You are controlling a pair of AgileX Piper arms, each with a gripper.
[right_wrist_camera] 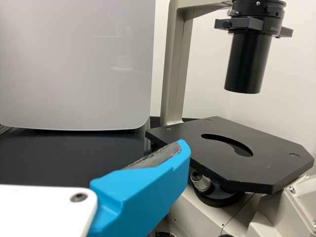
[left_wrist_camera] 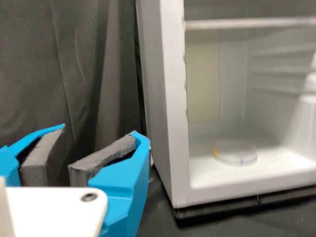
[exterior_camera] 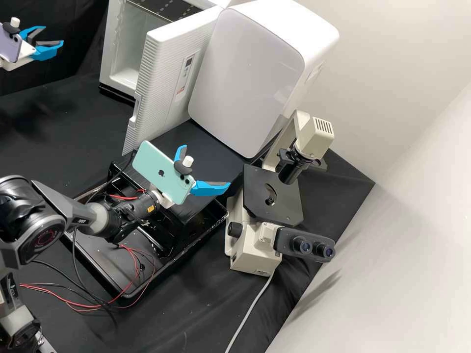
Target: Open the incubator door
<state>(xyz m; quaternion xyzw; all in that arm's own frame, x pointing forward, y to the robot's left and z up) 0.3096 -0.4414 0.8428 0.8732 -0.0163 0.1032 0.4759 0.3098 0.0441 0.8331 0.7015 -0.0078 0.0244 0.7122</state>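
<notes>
The incubator door (exterior_camera: 167, 83) stands swung wide, a thick white slab with fine horizontal ribbing, a recessed grip in its edge and a small control panel. The smooth white incubator (exterior_camera: 112, 41) has a squared opening with moulded ridges on its inner wall, a shelf (left_wrist_camera: 247, 23), and a clear, round, shallow dish (left_wrist_camera: 236, 153) on its floor.

The left gripper (exterior_camera: 54, 35) is beside the incubator, its blue fingers parted with nothing between them; matt grey pads line them. The right gripper (exterior_camera: 206, 165) has its fingers spread wide, holding nothing, near the microscope's flat black stage (exterior_camera: 279, 206).

The cream-bodied microscope (exterior_camera: 255, 255) has twin black eyepieces. A glossy, round-cornered white cabinet (exterior_camera: 245, 73) stands close beside the door's outer face, crowding that side. Black cloth (exterior_camera: 59, 117) covers the bench, and thin red and black wires (exterior_camera: 54, 290) trail over it.
</notes>
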